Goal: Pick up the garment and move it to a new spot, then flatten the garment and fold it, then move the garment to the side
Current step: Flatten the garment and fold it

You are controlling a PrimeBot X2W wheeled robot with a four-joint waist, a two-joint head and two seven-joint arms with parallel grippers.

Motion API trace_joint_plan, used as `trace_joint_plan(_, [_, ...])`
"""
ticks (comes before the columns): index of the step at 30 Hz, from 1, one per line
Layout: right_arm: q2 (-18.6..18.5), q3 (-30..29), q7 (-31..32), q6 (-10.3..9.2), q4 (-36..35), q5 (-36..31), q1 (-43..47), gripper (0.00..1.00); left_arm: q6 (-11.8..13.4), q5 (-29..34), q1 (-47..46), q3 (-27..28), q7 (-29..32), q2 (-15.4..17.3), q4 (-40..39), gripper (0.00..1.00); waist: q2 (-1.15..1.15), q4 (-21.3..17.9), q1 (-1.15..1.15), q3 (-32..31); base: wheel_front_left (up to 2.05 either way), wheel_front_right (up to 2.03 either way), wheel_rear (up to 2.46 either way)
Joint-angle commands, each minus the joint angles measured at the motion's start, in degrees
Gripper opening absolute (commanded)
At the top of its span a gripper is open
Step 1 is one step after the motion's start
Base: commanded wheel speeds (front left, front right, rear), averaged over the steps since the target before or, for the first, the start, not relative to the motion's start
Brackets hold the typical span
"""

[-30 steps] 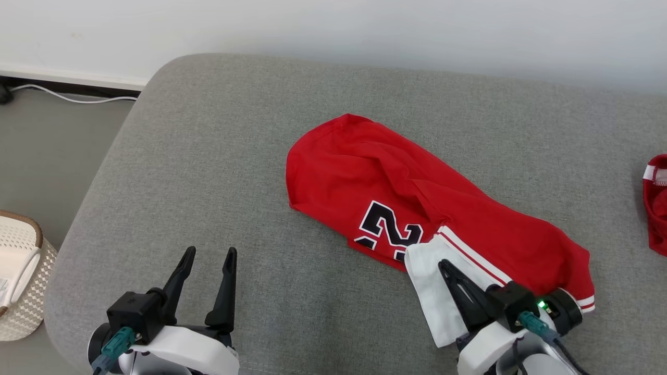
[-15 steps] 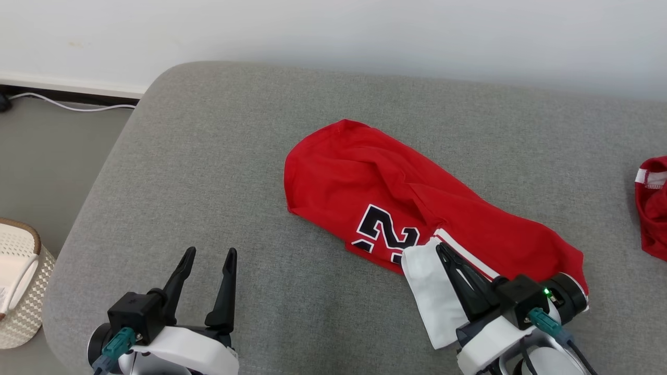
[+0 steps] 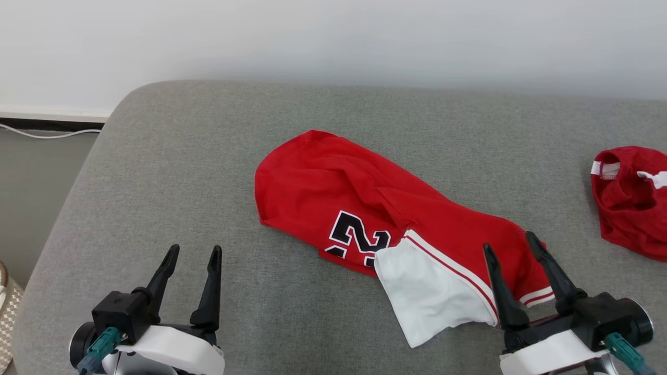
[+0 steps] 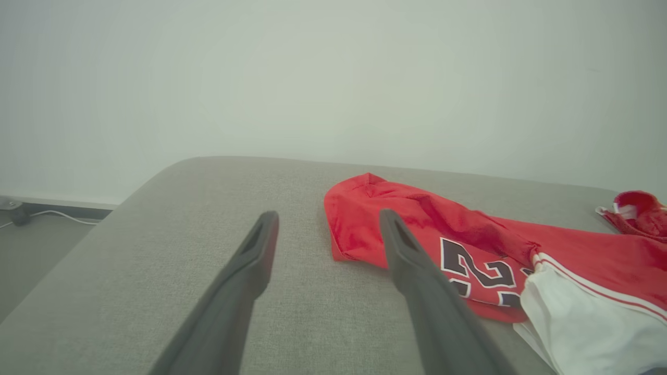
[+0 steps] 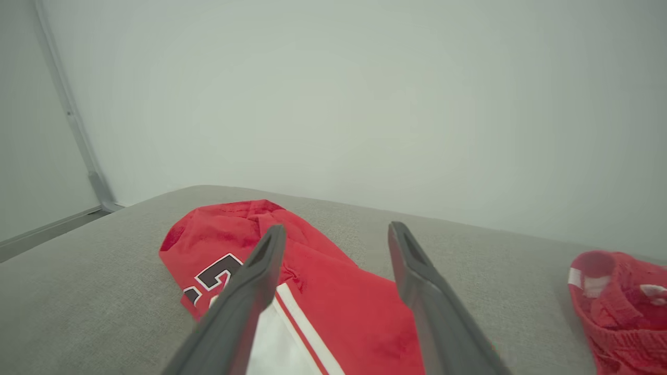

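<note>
Two sets of jaws spread wide, nothing held: left gripper point(image 3: 195, 249) at 7 o'clock over bare cushion point(image 3: 182, 156), right gripper point(image 3: 509, 242) at 5 o'clock by garment point(image 3: 333, 187) hem. Garment crumpled mid-cushion. Risk: pinching one layer only, then dragging folds tighter.

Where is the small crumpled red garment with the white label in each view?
Head view: the small crumpled red garment lies at the right edge, mid-height.
Left wrist view: the garment sits at the right edge, near mid-height.
Right wrist view: the garment is in the lower right corner.
Shared landmark: the red jersey with a black number, left of it in every view.
</note>
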Motion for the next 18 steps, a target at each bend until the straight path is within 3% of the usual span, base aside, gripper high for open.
trace_joint_plan(1, [0.13, 0.02, -0.75, -0.01, -2.31, -0.35, 0.19, 1.0, 0.6, 0.27, -1.07, 2.6, -0.15, 1.75, -1.51, 1.0, 0.0, -0.76, 0.0, -0.37, 0.0, 0.0, 0.0])
trace_joint_plan(18, [1.57, -7.04, -0.33, -0.01, -3.27, -0.4, 10.17, 1.0, 1.93, -0.71, 2.1, 3.08, 1.29, 4.08, -1.63, 1.0, 0.0, -2.05, 0.0, -3.37, 0.0, 0.0, 0.0])
